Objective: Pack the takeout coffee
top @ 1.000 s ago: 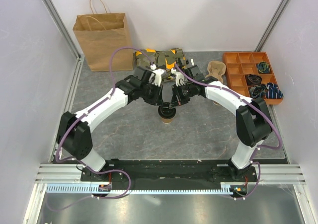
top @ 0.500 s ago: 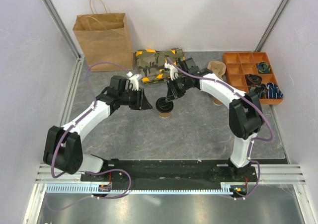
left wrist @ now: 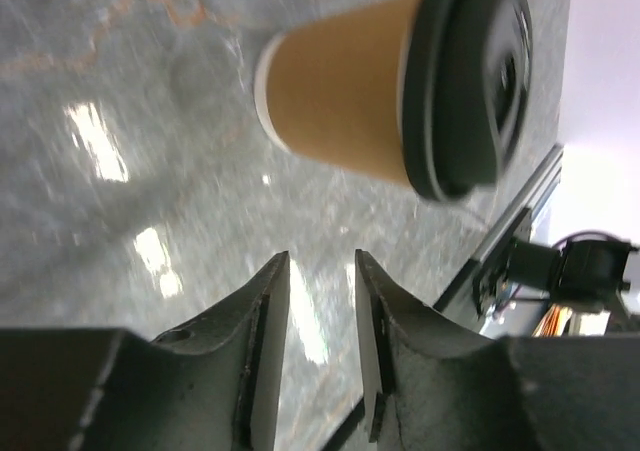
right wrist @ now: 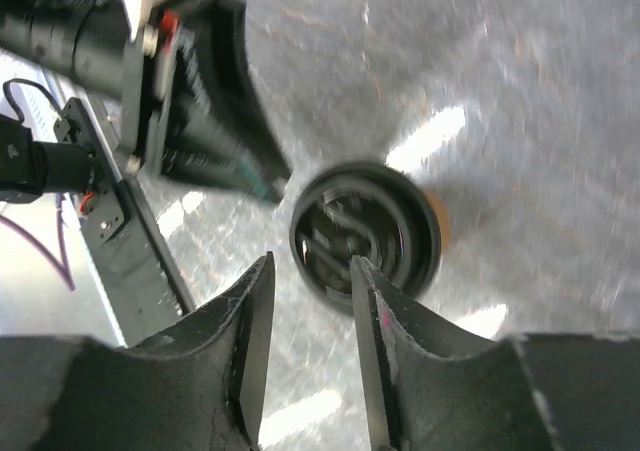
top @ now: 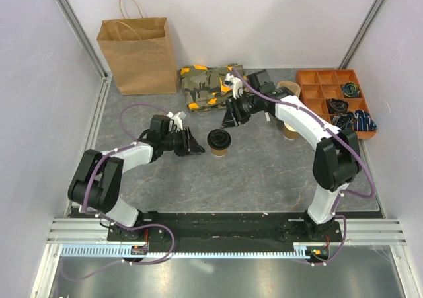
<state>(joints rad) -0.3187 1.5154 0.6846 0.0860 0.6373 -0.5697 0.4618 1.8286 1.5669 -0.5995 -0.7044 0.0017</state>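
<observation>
At mid surface point(top: 264, 172), seemingly pre-grasp: takeout coffee point(top: 219, 141) upright and untouched, left tool point(top: 197, 146) at its 9 o'clock and right tool point(top: 232, 120) at its 1 o'clock both spread, empty; next, likely pinch it and carry toward paper bag point(top: 137, 55) at 11 o'clock.

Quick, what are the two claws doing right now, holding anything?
Left claw: open, empty, coffee cup just ahead.
Right claw: open, empty, clear of that cup.

The left gripper point(top: 197, 147) has drawn back leftward from the takeout coffee point(top: 218, 141), and the right gripper point(top: 229, 121) has pulled away behind it, both jaws now parted
</observation>
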